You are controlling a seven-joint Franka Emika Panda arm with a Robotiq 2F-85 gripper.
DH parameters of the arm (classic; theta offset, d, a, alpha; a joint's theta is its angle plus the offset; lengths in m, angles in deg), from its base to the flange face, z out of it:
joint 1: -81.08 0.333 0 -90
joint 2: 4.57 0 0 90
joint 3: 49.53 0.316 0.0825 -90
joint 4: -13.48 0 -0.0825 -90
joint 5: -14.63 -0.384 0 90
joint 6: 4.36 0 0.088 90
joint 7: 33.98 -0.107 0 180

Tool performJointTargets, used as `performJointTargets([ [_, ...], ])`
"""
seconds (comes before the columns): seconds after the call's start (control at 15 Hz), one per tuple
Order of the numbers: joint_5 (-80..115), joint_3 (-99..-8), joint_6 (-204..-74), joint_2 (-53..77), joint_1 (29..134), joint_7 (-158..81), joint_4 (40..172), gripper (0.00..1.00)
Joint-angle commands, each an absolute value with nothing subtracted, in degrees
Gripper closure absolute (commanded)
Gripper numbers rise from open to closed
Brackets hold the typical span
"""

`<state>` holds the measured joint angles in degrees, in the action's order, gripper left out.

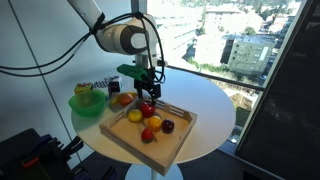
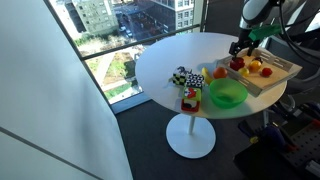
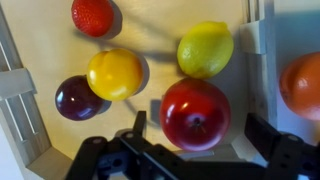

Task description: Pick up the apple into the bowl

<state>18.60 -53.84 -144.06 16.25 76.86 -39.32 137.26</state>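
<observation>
Apple (image 3: 195, 113) in tray (image 1: 172, 142) among other fruit (image 3: 115, 73), betw. gripper (image 3: 200, 135) fingers; bowl (image 1: 87, 103) on table (image 1: 205, 100) beside tray.

- glossy round red apple (image 3: 195, 113): deep red w/ pale shine spot
- round plastic bowl (image 2: 226, 95): bright green
- flat square wooden tray (image 3: 165, 20): pale tan
- oval lemon (image 3: 205, 49): yellow
- round smooth fruit (image 3: 114, 73): yellow-orange
- small plum-like fruit (image 3: 75, 97): dk purple
- round surface (image 1: 205, 100): white
- small patterned object (image 2: 181, 77): blk & wht checks
- end effector (image 3: 200, 127): blk
</observation>
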Motion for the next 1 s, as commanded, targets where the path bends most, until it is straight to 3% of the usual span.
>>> performJointTargets([
  [0.0,17.53,-53.69,-145.01,17.43,76.68,-37.37,135.84,0.00],
  [0.93,17.23,-53.09,-147.96,20.40,76.68,-36.39,135.22,0.00],
])
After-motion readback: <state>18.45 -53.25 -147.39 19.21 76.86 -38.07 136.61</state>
